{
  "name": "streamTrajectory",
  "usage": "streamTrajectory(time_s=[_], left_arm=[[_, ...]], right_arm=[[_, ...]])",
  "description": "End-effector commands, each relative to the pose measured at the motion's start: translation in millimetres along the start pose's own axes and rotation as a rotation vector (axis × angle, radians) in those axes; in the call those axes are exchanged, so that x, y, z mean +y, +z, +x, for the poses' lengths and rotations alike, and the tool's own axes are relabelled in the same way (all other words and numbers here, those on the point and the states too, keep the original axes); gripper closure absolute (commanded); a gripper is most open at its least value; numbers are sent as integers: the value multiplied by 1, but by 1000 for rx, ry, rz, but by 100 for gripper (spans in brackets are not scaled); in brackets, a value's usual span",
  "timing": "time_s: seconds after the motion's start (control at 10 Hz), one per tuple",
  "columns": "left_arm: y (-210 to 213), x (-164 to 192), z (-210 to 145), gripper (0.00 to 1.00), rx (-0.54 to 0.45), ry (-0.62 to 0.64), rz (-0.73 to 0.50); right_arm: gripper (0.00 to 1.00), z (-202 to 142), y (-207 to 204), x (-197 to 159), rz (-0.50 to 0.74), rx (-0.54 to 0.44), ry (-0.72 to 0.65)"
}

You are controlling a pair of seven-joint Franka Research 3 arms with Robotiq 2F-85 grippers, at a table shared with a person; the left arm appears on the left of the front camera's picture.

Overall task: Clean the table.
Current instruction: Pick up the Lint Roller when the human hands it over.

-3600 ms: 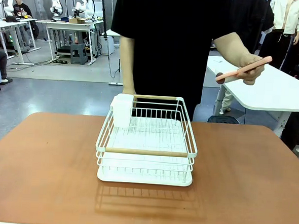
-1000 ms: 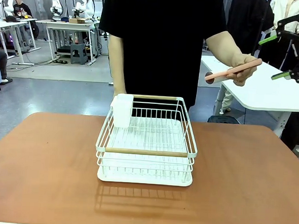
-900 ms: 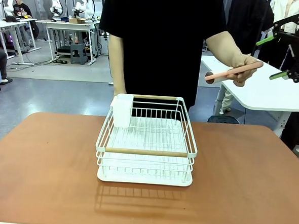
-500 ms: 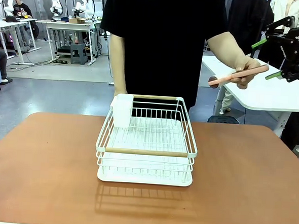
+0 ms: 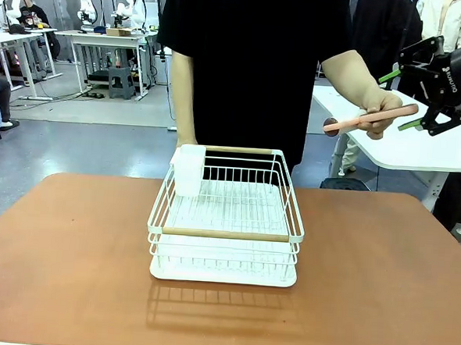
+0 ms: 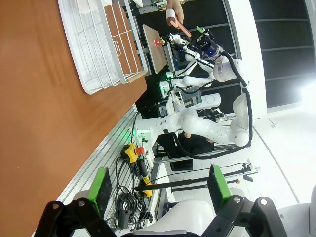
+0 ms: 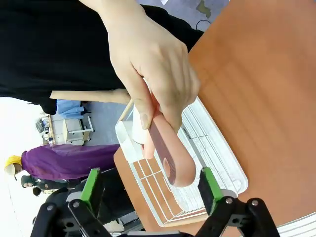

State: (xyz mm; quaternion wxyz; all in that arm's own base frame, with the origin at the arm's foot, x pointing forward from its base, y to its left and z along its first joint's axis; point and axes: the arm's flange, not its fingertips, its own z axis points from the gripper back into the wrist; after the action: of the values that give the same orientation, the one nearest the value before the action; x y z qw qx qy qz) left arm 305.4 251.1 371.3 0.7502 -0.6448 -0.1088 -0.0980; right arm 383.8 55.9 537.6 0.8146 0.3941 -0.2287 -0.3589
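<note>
- Front view: the right gripper [image 5: 391, 102] hangs with its jaws spread and empty, high at picture right. Its green pads sit above and below the free end of a slim pink long-handled utensil [image 5: 349, 123] held out in the person's hand [image 5: 379, 111]. The utensil lies almost level, dark round head toward the middle and handle end toward the gripper. The smooth terracotta table [image 5: 70, 241] lies well below, its long side running left to right, and carries a white wire rack with wooden bars [image 5: 225, 235].
- Left wrist view: the left gripper [image 6: 159, 185] is released, holding nothing. It sits off the table's [image 6: 39, 98] near edge, well apart from the utensil [image 6: 175, 22], so the right arm is the nearer one.
- Right wrist view: the handle [image 7: 170, 163] points down at the right gripper [image 7: 149, 186], with its end between the pads and not yet gripped. The hand [image 7: 148, 59] grips higher up. Closing across the handle looks like the next move.
</note>
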Motion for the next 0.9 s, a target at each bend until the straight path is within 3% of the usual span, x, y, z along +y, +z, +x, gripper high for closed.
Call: streamTrajectory(time_s=[0.0,0.4,0.5,0.6,0.8], left_arm=[[3,0,-1,0,-7,-1,7],[3,0,-1,0,-7,-1,7],[3,0,-1,0,-7,-1,7],[3,0,-1,0,-7,-1,7],[3,0,-1,0,-7,-1,7]], right_arm=[[0,7,-10,-8,21,12,-5],[0,12,-14,-13,70,7,6],[20,12,-14,-13,80,22,-15],[60,11,-13,-13,79,33,-17],[100,12,-17,-15,73,14,-12]])
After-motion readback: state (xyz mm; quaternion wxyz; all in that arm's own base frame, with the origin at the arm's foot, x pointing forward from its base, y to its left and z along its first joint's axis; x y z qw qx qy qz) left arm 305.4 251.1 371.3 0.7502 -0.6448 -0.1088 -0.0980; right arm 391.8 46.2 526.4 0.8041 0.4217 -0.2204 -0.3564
